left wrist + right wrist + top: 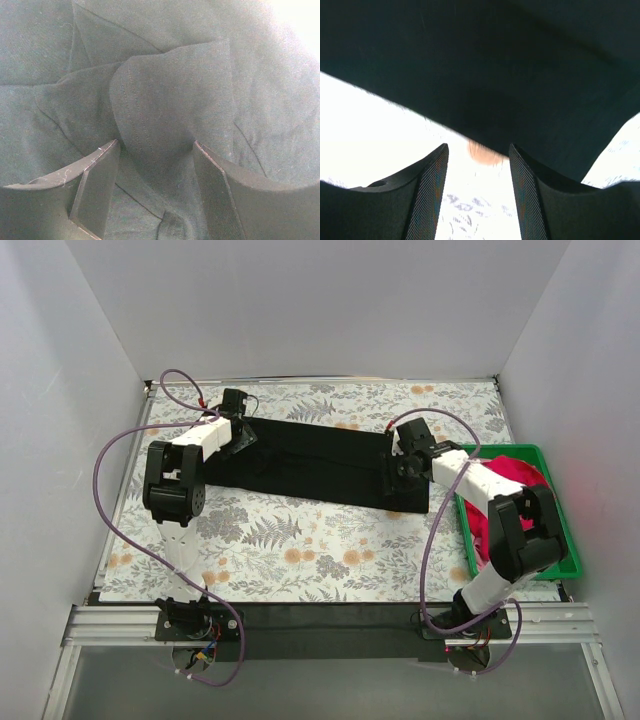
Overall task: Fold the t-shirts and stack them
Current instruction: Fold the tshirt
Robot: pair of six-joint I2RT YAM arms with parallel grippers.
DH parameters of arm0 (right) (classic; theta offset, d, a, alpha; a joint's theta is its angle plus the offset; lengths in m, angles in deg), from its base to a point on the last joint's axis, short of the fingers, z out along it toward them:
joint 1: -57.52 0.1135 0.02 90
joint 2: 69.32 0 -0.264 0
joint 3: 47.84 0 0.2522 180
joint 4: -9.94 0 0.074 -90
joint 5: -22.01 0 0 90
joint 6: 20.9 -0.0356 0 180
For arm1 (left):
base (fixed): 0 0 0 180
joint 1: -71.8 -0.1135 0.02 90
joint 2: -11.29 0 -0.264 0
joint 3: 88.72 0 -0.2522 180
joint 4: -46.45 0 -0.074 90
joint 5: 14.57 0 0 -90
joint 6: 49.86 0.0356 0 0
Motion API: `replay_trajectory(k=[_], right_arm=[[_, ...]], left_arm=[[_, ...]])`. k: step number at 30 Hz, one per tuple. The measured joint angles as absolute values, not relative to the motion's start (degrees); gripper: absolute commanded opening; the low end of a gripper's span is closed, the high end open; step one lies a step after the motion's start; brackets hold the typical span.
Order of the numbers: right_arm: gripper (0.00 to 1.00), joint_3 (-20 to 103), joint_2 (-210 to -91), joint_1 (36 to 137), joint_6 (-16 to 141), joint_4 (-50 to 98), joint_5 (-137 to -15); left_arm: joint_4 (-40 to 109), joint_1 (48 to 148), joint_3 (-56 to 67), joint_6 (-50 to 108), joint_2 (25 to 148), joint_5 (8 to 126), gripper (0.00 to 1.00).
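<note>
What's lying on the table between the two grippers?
The black t-shirt, spread flat as a long strip on the flowered table, fills the stretch from the left gripper to the right gripper. The top view shows this.

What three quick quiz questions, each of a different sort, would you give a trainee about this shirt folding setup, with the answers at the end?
1. Multiple choice: where is the pinkish-red t-shirt? A, on the floor; B, in the green crate; C, draped over an arm.
2. True or false: the black t-shirt lies as a long strip across the table.
3. Short answer: which gripper is at the end of that strip nearer the crate?

Key: 1, B. 2, true. 3, the right gripper.
</note>
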State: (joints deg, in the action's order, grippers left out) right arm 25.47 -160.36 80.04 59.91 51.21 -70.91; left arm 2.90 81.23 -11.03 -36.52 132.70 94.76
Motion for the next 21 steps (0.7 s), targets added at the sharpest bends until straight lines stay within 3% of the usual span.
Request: replay_trajectory(k=[8,15,21], right_arm=[[0.49,28.8,-170.3,80.0,60.5,50.5,-67.8],[0.50,23.3,-166.5,81.0,60.5,46.6,-70.7],[0.51,17.1,-160.5,96.2,58.7,49.7,-77.5]], left_arm=[[3.9,81.1,-10.6,-36.0,132.7,94.7,0.57],[3.7,81.0,-12.1,-35.0,133.7,94.5,0.57],[4.2,80.9,-18.0,-31.6,137.8,93.4,0.59]])
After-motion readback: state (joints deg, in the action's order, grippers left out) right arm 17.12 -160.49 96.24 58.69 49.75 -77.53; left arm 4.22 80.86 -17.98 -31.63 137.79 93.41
